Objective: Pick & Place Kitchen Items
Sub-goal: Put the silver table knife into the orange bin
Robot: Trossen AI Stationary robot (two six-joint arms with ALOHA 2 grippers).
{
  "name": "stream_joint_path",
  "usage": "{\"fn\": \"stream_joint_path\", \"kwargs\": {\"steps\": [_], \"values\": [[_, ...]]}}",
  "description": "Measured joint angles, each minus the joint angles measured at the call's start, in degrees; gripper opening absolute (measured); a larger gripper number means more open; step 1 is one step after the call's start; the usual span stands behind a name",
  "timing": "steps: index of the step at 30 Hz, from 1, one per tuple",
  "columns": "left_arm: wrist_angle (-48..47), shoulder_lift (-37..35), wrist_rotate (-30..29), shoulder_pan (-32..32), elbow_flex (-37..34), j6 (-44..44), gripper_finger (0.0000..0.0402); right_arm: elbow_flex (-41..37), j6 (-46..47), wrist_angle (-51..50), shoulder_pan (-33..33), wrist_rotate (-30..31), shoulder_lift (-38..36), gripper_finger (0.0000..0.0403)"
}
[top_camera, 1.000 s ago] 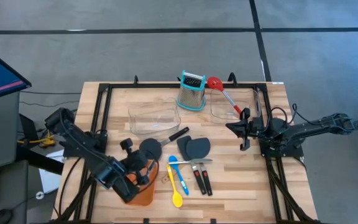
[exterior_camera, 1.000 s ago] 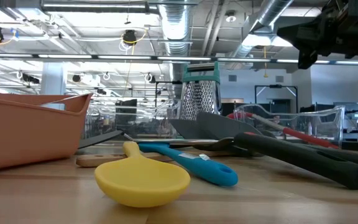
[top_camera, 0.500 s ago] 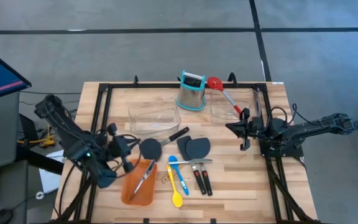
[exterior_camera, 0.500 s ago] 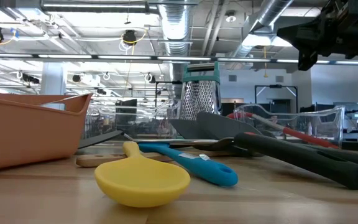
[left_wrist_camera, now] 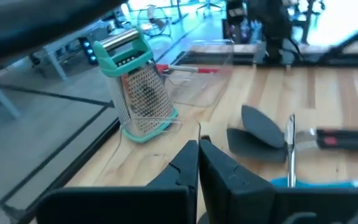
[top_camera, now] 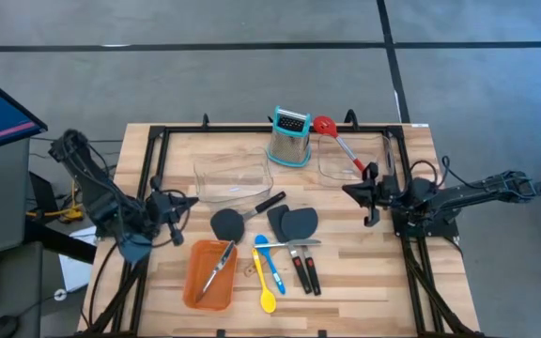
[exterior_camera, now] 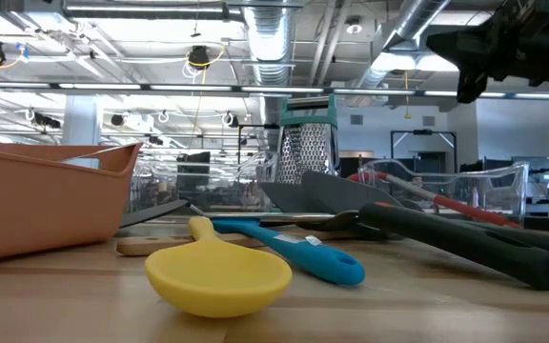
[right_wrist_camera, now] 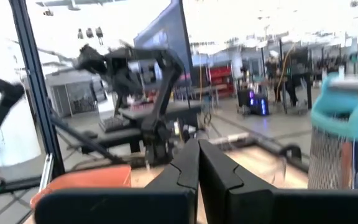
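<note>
An orange tray (top_camera: 195,282) holds steel tongs (top_camera: 218,267). To its right lie two black spatulas (top_camera: 228,223) (top_camera: 295,222), a blue spoon (top_camera: 265,258), a yellow spoon (top_camera: 268,299) and black-handled tools (top_camera: 304,270). A red slotted spoon (top_camera: 339,143) leans in the right clear bin, its head over the far rim. My left gripper (top_camera: 184,207) is shut and empty, left of the spatulas, its closed fingers showing in its wrist view (left_wrist_camera: 197,149). My right gripper (top_camera: 355,193) is shut and empty at the table's right, above the wood.
A steel grater with a teal frame (top_camera: 289,138) stands at the far middle between two clear bins (top_camera: 231,178) (top_camera: 360,160). A black frame (top_camera: 158,141) runs round the table. Bare wood lies along the near edge right of the tools.
My left gripper has drawn back from over the orange tray toward the table's left and far side. The tray, covered by the gripper a second ago, now shows with the steel tongs lying in it. My right arm has kept still.
</note>
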Motion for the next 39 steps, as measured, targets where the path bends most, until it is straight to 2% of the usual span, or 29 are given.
{"fn": "stream_joint_path", "kwargs": {"steps": [8,13,16,19,24,27,32,39], "values": [[2.5,-8.2,1.9,-4.3,-8.4,8.9,0.0,0.0,2.8,1.3,0.1,0.2,1.2,0.0],[2.6,-16.8,1.9,-4.8,-12.4,10.3,0.0,0.9,5.8,2.0,0.1,4.6,4.6,0.0],[5.1,-22.7,2.0,-4.7,-13.9,13.3,0.0,3.0,5.9,2.0,0.2,4.9,8.4,0.0],[11.9,-27.8,6.0,-4.7,-15.5,22.3,0.0,6.8,5.4,1.1,0.2,4.9,14.0,0.0],[32.9,-33.3,16.8,-4.7,-20.1,45.0,0.0,15.1,3.3,-3.9,0.2,4.7,25.6,0.0],[39.9,-34.7,22.5,-4.7,-22.2,52.2,0.0,19.7,2.4,-8.6,0.3,4.6,32.0,0.0],[40.9,-34.2,22.9,-4.7,-23.8,49.9,0.0001,27.1,2.3,-18.4,2.3,3.1,41.0,0.0],[41.6,-31.4,22.4,-4.7,-24.0,47.9,0.0001,35.9,2.4,-24.1,6.7,-1.6,49.3,0.0]]}}
